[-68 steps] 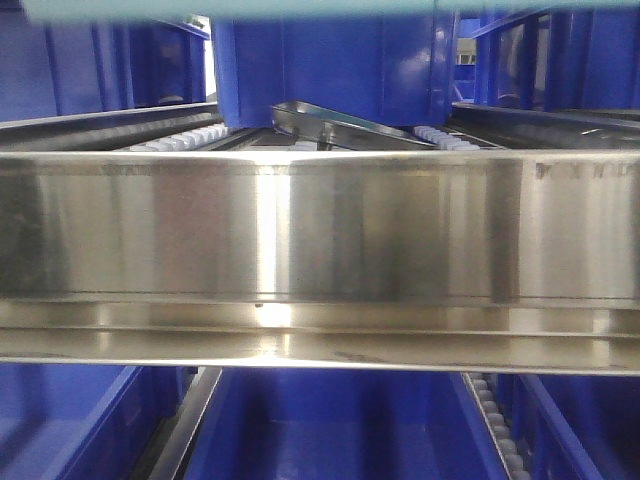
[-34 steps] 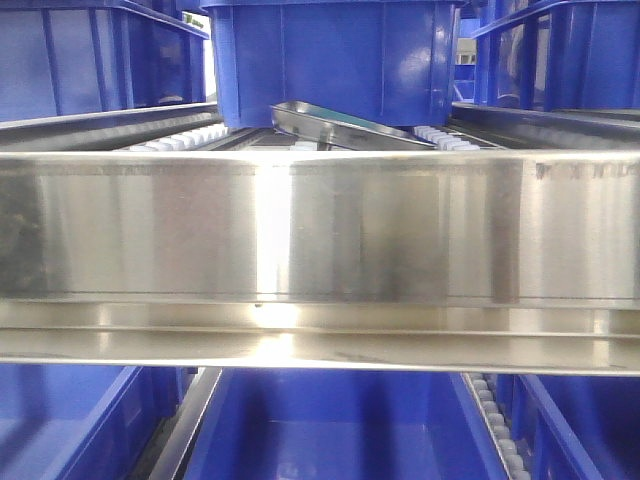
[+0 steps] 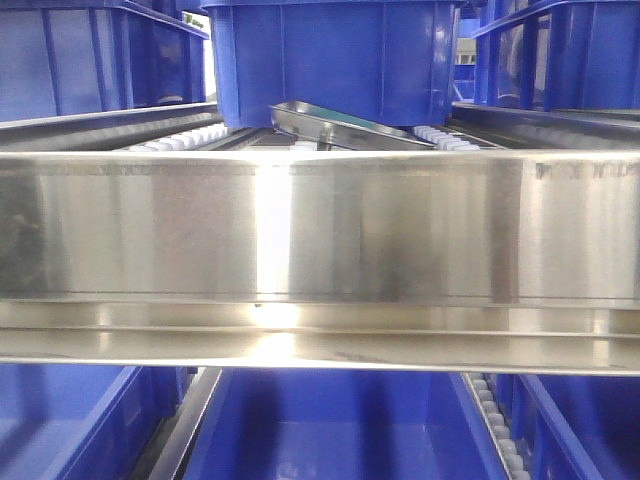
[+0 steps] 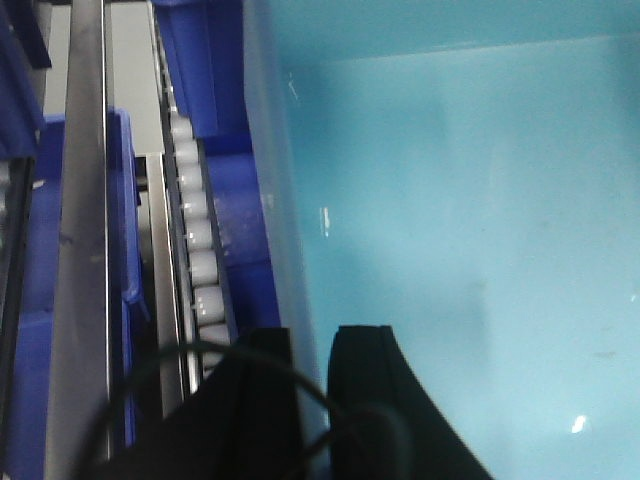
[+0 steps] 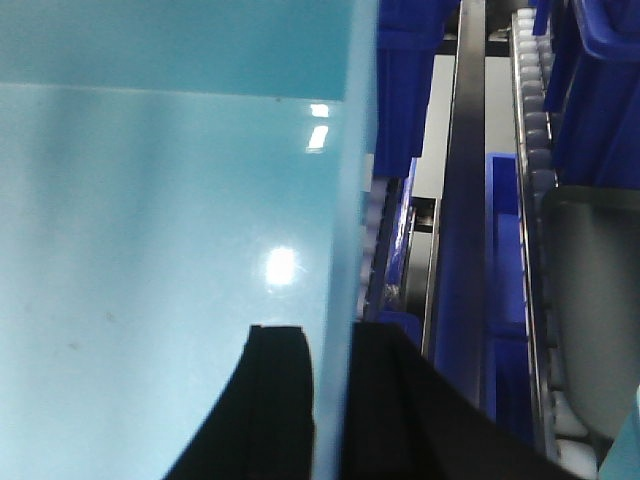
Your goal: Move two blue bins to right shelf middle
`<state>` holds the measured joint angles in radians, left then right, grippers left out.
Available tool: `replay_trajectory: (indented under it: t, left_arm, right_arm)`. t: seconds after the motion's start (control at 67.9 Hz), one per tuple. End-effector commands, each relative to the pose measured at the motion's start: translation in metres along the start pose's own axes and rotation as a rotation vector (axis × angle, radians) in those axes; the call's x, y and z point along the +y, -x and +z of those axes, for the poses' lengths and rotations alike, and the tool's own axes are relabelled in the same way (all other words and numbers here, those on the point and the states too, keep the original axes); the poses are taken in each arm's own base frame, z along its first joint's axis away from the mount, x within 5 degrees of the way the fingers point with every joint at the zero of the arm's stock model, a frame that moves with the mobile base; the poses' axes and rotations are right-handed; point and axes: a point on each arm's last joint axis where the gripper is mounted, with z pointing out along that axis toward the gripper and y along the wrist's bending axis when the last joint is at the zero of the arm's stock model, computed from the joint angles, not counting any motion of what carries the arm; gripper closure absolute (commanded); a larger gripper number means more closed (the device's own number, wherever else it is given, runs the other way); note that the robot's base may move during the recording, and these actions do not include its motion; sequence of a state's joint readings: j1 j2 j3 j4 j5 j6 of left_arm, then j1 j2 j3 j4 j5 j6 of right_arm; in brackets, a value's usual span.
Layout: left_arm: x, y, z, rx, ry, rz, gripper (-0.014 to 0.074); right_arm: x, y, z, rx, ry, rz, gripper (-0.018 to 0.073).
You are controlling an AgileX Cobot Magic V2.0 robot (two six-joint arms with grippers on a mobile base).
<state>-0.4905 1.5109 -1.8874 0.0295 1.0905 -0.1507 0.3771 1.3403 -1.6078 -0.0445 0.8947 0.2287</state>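
A light blue bin fills both wrist views, its pale inside floor [image 4: 450, 250] [image 5: 150, 200] facing the cameras. My left gripper [image 4: 312, 345] is shut on the bin's left wall, one black finger [image 4: 265, 380] outside and one inside. On the opposite wall my right gripper [image 5: 332, 340] is shut too, with a finger [image 5: 280, 390] inside the bin. This held bin does not show in the front view. There, a dark blue bin [image 3: 340, 60] stands on the upper roller level behind a steel shelf beam [image 3: 320, 230].
A tilted metal tray [image 3: 340, 125] lies in front of the dark blue bin. More dark blue bins stand at left [image 3: 90, 60], right [image 3: 560, 50] and below the beam [image 3: 340, 430]. White rollers [image 4: 195, 230] [image 5: 535, 110] and steel rails run beside the held bin.
Two seconds ago a pale blue strip crossed the top of the front view; it has left the frame upward, and the dark blue bin's rim now shows.
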Motion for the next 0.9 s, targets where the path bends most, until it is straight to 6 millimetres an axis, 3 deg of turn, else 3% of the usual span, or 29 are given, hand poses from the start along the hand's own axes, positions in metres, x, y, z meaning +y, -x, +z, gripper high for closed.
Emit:
replay_trajectory:
  t: [0.0, 0.884]
  left_arm:
    - [-0.004, 0.009, -0.011, -0.097, -0.033, 0.008, 0.0707]
    - [-0.007, 0.032, -0.017, -0.362, -0.070, 0.006, 0.0707]
  right_arm:
    - [0.000, 0.008, -0.009, -0.082, 0.009, -0.012, 0.0712]
    - [0.000, 0.008, -0.009, -0.084, 0.010, -0.012, 0.0712]
